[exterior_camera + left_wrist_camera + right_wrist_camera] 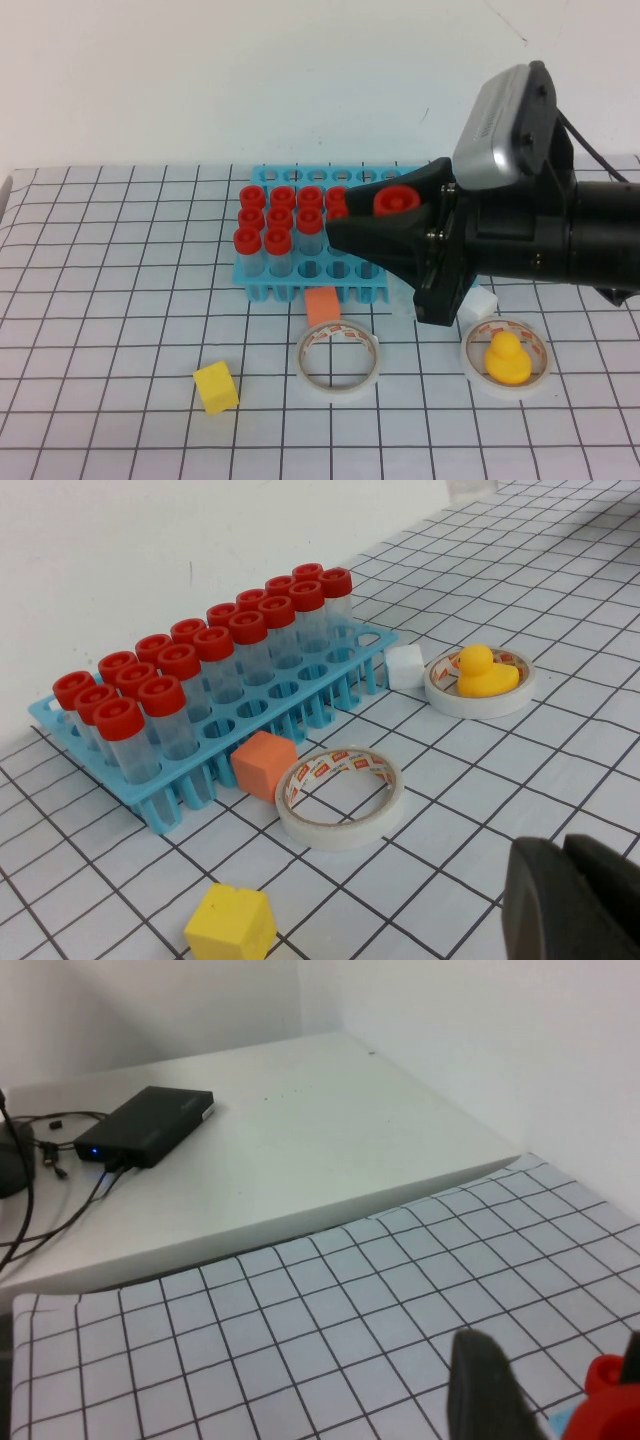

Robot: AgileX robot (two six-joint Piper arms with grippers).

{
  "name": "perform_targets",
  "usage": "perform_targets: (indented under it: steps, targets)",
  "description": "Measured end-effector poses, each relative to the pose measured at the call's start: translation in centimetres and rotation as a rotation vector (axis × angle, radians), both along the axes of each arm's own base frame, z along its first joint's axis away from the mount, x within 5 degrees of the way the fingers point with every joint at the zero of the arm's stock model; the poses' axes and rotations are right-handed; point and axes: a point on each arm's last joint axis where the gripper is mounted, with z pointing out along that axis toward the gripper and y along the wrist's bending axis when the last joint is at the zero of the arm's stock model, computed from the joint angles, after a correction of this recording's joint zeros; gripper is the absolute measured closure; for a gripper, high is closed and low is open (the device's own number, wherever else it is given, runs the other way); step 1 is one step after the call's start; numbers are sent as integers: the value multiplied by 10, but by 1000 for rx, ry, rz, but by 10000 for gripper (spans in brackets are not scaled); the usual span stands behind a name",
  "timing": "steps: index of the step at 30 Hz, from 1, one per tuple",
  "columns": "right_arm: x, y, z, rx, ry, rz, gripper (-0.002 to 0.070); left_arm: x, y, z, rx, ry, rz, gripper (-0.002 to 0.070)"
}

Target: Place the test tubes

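In the high view, the right claw (362,215) reaches in from the right edge of the gridded white worktop (100,300). It hangs over the right part of a blue plastic tube rack (300,285), pinching a red-capped test tube (396,200) between its dark fingers. The tube's cap and part of its clear body show. The rack stands toward the far edge of the worktop, about midway along it. Clear, red-capped standing tubes (278,240) fill its left holes, and the front holes toward the right are bare. A small orange foam cube (321,305) lies just beside the rack's front edge. A white ring of adhesive tape (340,387) lies flat nearer the front. A yellow foam cube (216,388) lies toward the near edge, left of centre. Toward the right edge, a second tape ring (505,391) encircles a yellow rubber duck (506,358), with a small white cube (483,303) beside it.

In the left wrist view, the left claw (563,880) hovers low over the worktop, well apart from the rack, its dark fingers pressed together on nothing. The rack, both rings, the duck and all three cubes lie ahead of it.

In the right wrist view, one dark finger (485,1390) and the red cap show above the grid. Beyond the worktop's edge, a black box with a blue light (150,1125) rests on a plain white surface (330,1150), with dark cables (30,1160) trailing from it.
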Motion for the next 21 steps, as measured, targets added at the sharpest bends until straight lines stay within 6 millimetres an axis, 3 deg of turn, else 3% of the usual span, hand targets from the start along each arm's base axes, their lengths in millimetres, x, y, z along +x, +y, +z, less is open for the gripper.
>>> perform_targets:
  steps: [9, 14, 18, 21]
  targets:
    - [3, 10, 10, -66, -34, -75, 414, 0, 0, 0, 0, 0, 0, 676]
    - [19, 22, 10, -130, 112, -261, 414, 0, 0, 0, 0, 0, 0, 676]
    - [39, 26, -2, -25, 226, -529, 414, 0, 0, 0, 0, 0, 0, 676]
    - [45, 39, -2, 115, 197, -557, 414, 0, 0, 0, 1, 1, 0, 676]
